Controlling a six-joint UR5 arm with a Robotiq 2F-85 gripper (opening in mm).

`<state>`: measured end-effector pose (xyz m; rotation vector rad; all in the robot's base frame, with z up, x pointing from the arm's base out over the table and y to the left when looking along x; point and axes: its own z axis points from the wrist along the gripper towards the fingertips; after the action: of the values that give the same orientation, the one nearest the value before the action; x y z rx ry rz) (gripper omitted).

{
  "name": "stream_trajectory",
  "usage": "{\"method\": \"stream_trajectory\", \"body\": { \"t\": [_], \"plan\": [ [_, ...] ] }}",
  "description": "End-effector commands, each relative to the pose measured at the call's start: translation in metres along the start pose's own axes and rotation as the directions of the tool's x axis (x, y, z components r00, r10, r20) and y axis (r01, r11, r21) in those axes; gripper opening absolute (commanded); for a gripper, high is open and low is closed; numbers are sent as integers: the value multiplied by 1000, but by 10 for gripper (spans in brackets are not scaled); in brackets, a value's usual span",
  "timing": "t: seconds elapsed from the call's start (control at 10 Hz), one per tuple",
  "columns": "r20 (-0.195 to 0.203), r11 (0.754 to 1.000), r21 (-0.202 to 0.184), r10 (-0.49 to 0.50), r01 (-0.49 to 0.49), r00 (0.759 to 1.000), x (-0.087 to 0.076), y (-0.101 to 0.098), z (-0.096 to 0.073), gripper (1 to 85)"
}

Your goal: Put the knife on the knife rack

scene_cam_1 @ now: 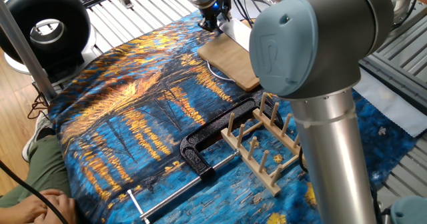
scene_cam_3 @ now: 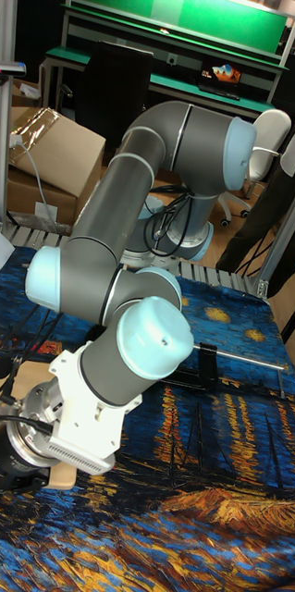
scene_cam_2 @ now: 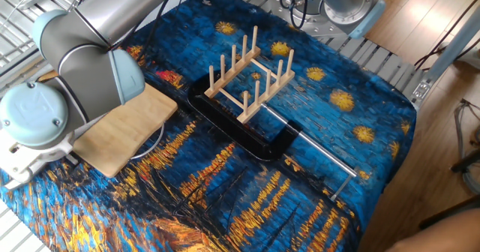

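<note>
The knife point(scene_cam_1: 235, 29) shows as a pale flat blade at the far edge of the cloth, just behind the bamboo cutting board point(scene_cam_1: 230, 61); the arm's big elbow joint covers part of it. My gripper point(scene_cam_1: 215, 16) hangs with dark fingers right at the knife's left end, and I cannot make out whether it is touching or how its jaws stand. The light-wood knife rack point(scene_cam_1: 260, 147) with upright pegs stands empty near the front right, also seen mid-table as the knife rack point(scene_cam_2: 251, 76). In the other fixed view and the tall view the arm hides the gripper and knife.
A black clamp point(scene_cam_1: 207, 141) with a steel rod point(scene_cam_1: 180, 194) lies beside the rack, touching its near side. The clamp point(scene_cam_2: 240, 128) sits between the rack and the cutting board point(scene_cam_2: 124, 128). A person's hand and leg are at the front left corner point(scene_cam_1: 27, 197).
</note>
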<state>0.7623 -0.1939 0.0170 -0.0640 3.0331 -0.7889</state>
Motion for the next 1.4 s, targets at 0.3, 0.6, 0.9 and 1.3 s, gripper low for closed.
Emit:
{"method": "stream_trajectory", "body": {
  "t": [0.3, 0.6, 0.9, 1.3],
  "plan": [
    [-18, 1000, 2, 17, -17, 1000, 1, 3, 6, 440],
    [-27, 999, 9, 34, -34, 999, 2, 3, 8, 440],
    [-33, 998, 27, 61, -60, 998, 5, 7, 8, 440],
    [-42, 996, 49, 83, -81, 996, 7, 8, 7, 440]
  ]
}}
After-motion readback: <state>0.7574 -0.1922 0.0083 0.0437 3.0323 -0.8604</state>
